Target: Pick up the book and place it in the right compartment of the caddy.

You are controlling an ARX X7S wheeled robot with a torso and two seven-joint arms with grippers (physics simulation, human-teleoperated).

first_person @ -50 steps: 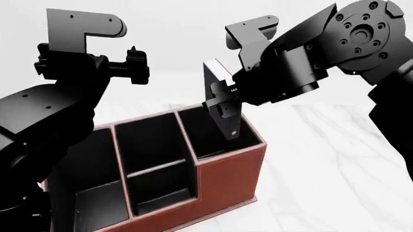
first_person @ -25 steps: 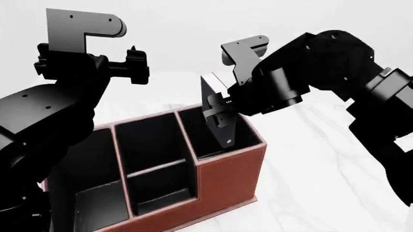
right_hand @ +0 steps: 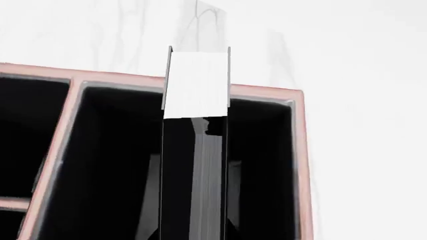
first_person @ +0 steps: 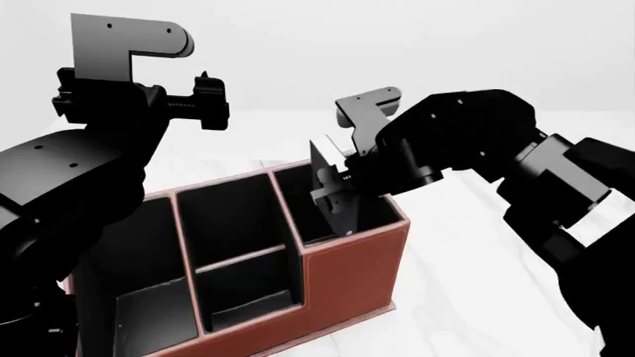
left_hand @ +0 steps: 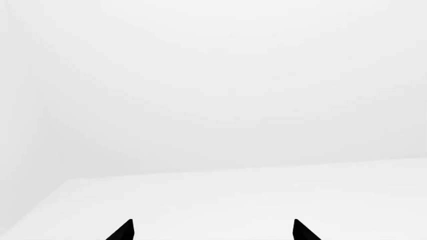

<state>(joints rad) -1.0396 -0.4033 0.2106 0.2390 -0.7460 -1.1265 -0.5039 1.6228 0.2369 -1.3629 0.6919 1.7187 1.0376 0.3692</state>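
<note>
The reddish-brown caddy (first_person: 352,268) with black inside stands on the white marble table. My right gripper (first_person: 335,184) is shut on the thin black book (first_person: 337,204), which is tilted, its lower end inside the right compartment (first_person: 308,212) of the caddy. In the right wrist view the book (right_hand: 197,125) shows its white page edge and reaches down into that compartment (right_hand: 263,165). My left gripper (first_person: 210,103) is held high above the caddy's left side, open and empty; in the left wrist view only its two fingertips (left_hand: 123,231) show.
The caddy's wide left section (first_person: 139,297) and split middle sections (first_person: 243,253) lie beside the right compartment. White marble table (first_person: 466,282) extends to the right of the caddy. My left arm (first_person: 59,193) covers the caddy's left part.
My right arm has dropped and swung lower, and the book has gone down further into the right compartment. The left arm has not moved.
</note>
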